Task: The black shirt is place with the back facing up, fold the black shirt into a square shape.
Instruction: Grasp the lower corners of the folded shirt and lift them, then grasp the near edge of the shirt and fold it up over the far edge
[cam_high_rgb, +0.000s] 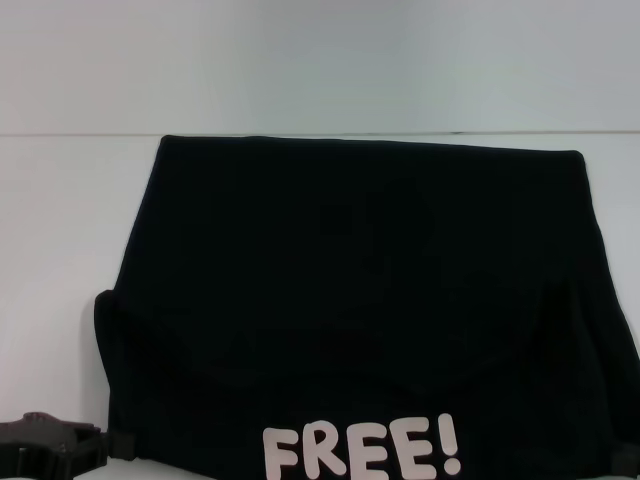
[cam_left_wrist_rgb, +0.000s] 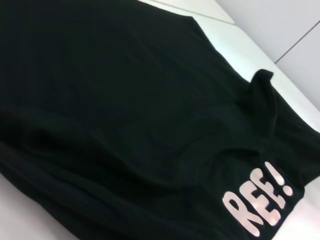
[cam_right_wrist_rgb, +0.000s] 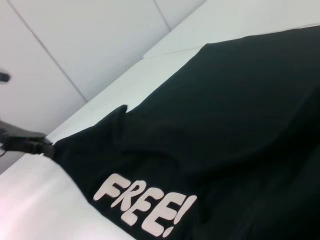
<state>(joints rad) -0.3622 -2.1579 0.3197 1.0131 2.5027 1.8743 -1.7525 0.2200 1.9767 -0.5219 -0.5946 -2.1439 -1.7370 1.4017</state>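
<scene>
Black shirt (cam_high_rgb: 360, 290): 1 only, lying on the white table (cam_high_rgb: 60, 220), filling most of the head view from centre down to 6 o'clock. Far edge runs straight across at 12 o'clock; near edge is folded over, so a strip of the printed face shows. White print (cam_high_rgb: 362, 450) reads "FREE!", sitting at 6 o'clock on that turned-up strip. Sides flare wider toward the near end, w/ a step at approx 9 o'clock and 3 o'clock where the fabric doubles up. Left wrist view shows soft folds across the cloth and the print as "REE!" (cam_left_wrist_rgb: 257, 202), 1st letter lost in a crease. Right wrist view shows the whole word (cam_right_wrist_rgb: 145, 206) and a small peak of cloth pulled up at the shirt's corner.

Left gripper (cam_high_rgb: 50, 452): 1, at 8 o'clock in the head view, right at the shirt's near-left corner; in the right wrist view its dark tip (cam_right_wrist_rgb: 31, 145) meets that pulled-up corner. It's shut, apparently pinching the cloth.

Right gripper (cam_high_rgb: 624, 459): only a dark sliver at 4 o'clock, at the near-right corner; can't tell its claw state.

Pale wall panels (cam_right_wrist_rgb: 100, 45) behind the table.
</scene>
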